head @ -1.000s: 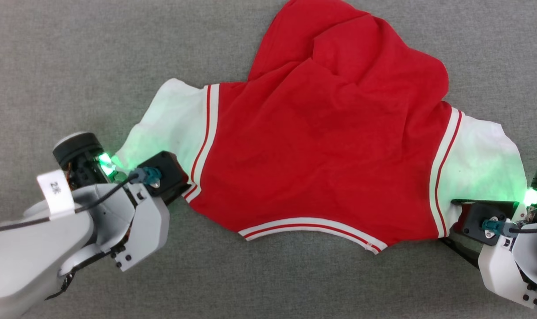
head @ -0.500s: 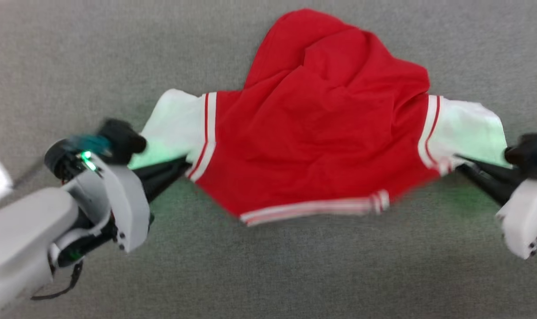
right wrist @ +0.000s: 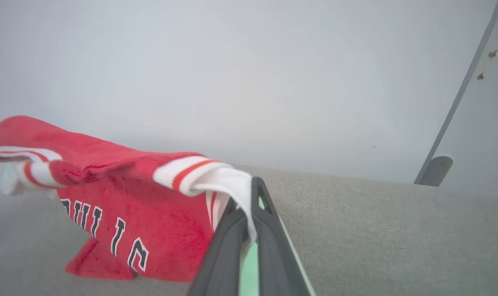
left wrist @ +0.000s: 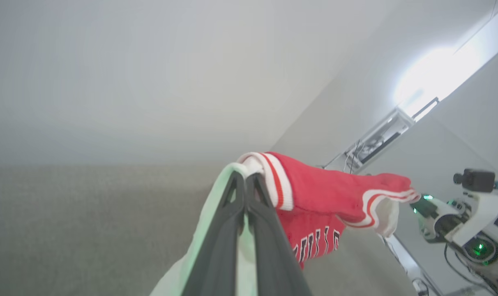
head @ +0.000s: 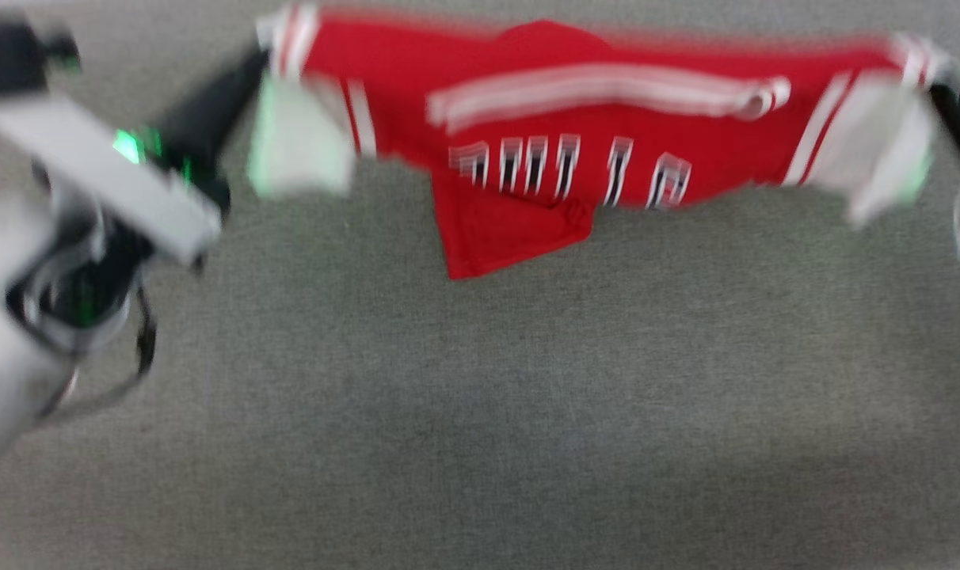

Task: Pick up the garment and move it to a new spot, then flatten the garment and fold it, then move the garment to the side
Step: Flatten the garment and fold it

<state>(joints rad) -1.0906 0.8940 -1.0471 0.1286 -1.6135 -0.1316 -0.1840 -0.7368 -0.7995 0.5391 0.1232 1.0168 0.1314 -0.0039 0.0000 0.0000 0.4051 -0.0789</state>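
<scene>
The garment [head: 575, 103] hangs stretched between both arms near the top of the head view. Its lettering faces the cam and its lower flap droops toward the grey surface [head: 480, 412]; contact can't be told. A sec ago it lay rumpled flat on that surface. The left gripper [left wrist: 245, 179] is pressed together on one white sleeve edge, and the right gripper [right wrist: 251, 187] pinches the other. Judged: pick-up done, relocation underway, flattening & folding still ahead.
</scene>
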